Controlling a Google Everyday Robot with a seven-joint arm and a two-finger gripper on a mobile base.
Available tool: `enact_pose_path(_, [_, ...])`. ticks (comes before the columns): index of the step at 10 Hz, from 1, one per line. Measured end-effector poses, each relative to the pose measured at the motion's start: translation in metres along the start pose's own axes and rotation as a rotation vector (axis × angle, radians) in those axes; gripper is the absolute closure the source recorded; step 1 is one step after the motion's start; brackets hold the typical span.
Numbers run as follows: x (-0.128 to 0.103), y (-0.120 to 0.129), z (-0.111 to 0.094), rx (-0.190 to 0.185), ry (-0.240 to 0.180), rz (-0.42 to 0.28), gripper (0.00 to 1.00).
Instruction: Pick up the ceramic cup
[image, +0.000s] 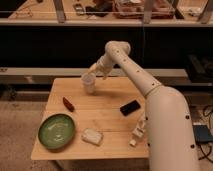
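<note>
Tool: the tool (95, 69) is at the far side of the desk (110, 95), hanging right over the cup's far-right rim. It's very tight there!
Tool state: apart; contact with the cup can't be made out.
Ceramic cup: the ceramic cup (88, 83) stands upright on the desk's far edge, directly below the tool and a touch to picture-left of it.
Arm: the white arm (145, 85) sweeps up from the lower right, bends at the elbow above the desk, and angles down to the tool.
Black phone: the black phone (130, 107) lies flat, nearer the camera than the tool and off to its right, well apart.
Red item: a small red item (68, 104) sits nearer the camera, left of the tool.
Green plate: the green plate (56, 131) is at the near-left corner, far from the tool.
White block: the flat white block (92, 136) lies just beside the plate, straight toward the camera from the tool.
White object: a pale object (138, 131) rests at the near-right edge, beside the arm.
</note>
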Motion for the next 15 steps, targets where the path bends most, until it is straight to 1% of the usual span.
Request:
enact_pose_path(3, [-0.001, -0.007, 0.025, -0.008, -0.008, 0.014, 0.35])
enact_pose_path(4, [-0.001, -0.007, 0.03, -0.012, -0.01, 0.018, 0.35])
enact_pose_path(8, [-0.005, 0.009, 0.059, -0.063, -0.032, 0.038, 0.35])
enact_pose_path(9, [-0.004, 0.014, 0.067, -0.074, -0.035, 0.052, 0.37])
enact_pose_path(10, [-0.002, 0.016, 0.069, -0.076, -0.033, 0.063, 0.43])
enact_pose_path(12, [0.005, 0.019, 0.071, -0.072, -0.023, 0.083, 0.66])
enact_pose_path(14, [0.007, 0.016, 0.072, -0.068, -0.02, 0.083, 0.83])
enact_pose_path(15, [0.006, 0.013, 0.07, -0.07, -0.022, 0.078, 0.95])
